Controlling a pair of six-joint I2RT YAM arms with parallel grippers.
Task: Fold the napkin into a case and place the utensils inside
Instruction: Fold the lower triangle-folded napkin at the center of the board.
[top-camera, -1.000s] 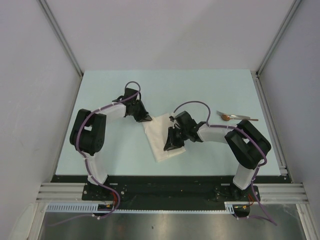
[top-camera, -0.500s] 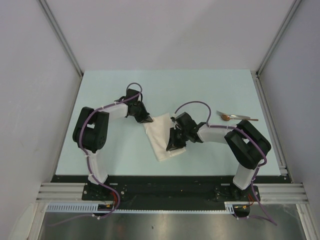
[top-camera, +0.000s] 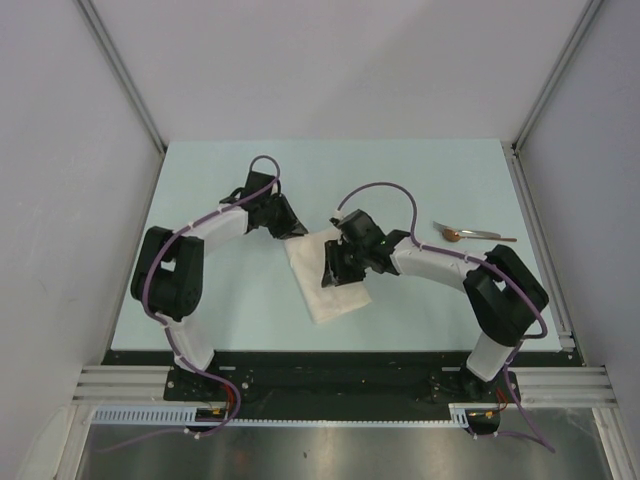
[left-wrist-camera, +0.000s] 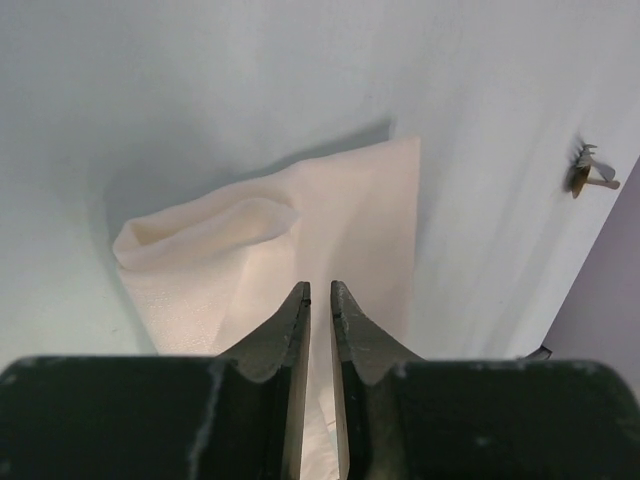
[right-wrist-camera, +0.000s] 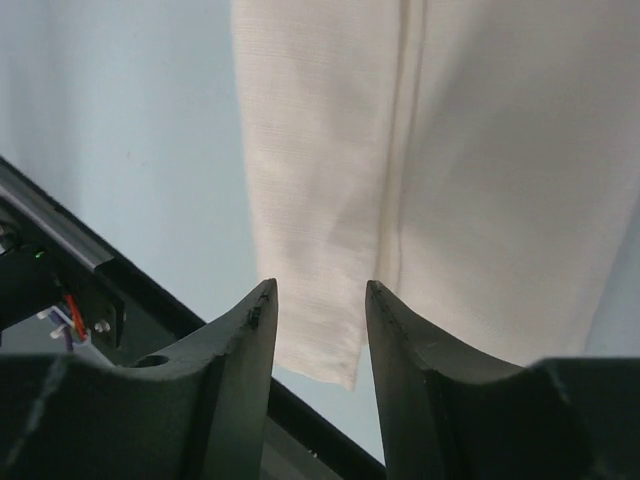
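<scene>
The pale blue surface (top-camera: 420, 180) carries everything, with the left arm (top-camera: 170, 275) and the right arm (top-camera: 500, 300) both bent inward toward its middle. Between them lies the napkin (top-camera: 320, 295), a white folded sheet set at a slant, its long side running from the far left down to the near right. In the right wrist view a straight fold line runs along the cloth (right-wrist-camera: 480, 180), and in the left wrist view one corner puffs up in a soft loose roll (left-wrist-camera: 330, 230).

The right claw (top-camera: 330, 278) hangs over the napkin's right edge, released, its jaws standing well apart above the near end of the sheet (right-wrist-camera: 320, 290). The left claw (top-camera: 290, 228) sits at the napkin's far left corner; its tips are only a narrow slit apart (left-wrist-camera: 319, 290), with nothing between them and the cloth showing below.

The spoon (top-camera: 475, 234) lies flat on the surface well to the right of the napkin, its coppery bowl pointing left, apart from both claws.
</scene>
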